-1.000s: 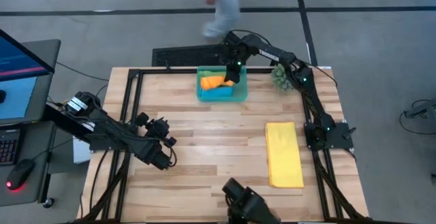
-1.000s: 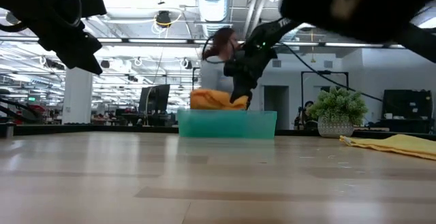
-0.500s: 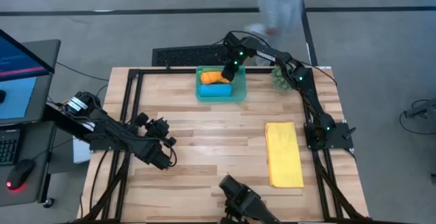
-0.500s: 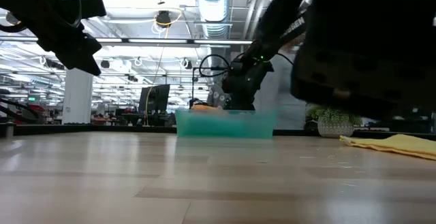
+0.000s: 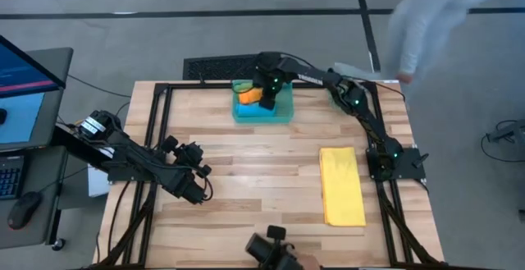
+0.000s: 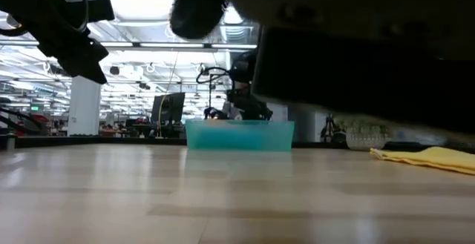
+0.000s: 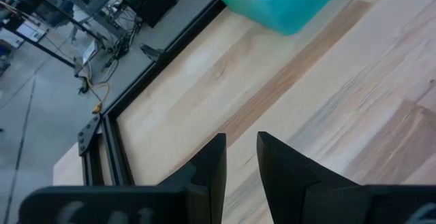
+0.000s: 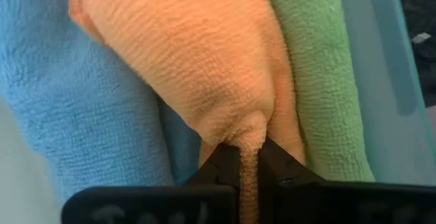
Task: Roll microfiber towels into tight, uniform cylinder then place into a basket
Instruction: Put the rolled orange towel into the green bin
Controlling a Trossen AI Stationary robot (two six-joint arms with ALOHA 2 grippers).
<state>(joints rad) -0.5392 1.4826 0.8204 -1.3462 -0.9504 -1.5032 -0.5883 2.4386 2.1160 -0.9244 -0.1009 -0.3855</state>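
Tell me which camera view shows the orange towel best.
The right wrist view: the orange towel fills it, pinched by the right gripper, between the blue towel and green towel. The high view shows a small patch in the basket; the left wrist view a sliver; the low view hardly any.

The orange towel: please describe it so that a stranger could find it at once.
Find the teal basket at the table's far edge. Inside lie three rolled towels; the orange towel sits between the blue towel and green towel. Only it is pinched by the right gripper.
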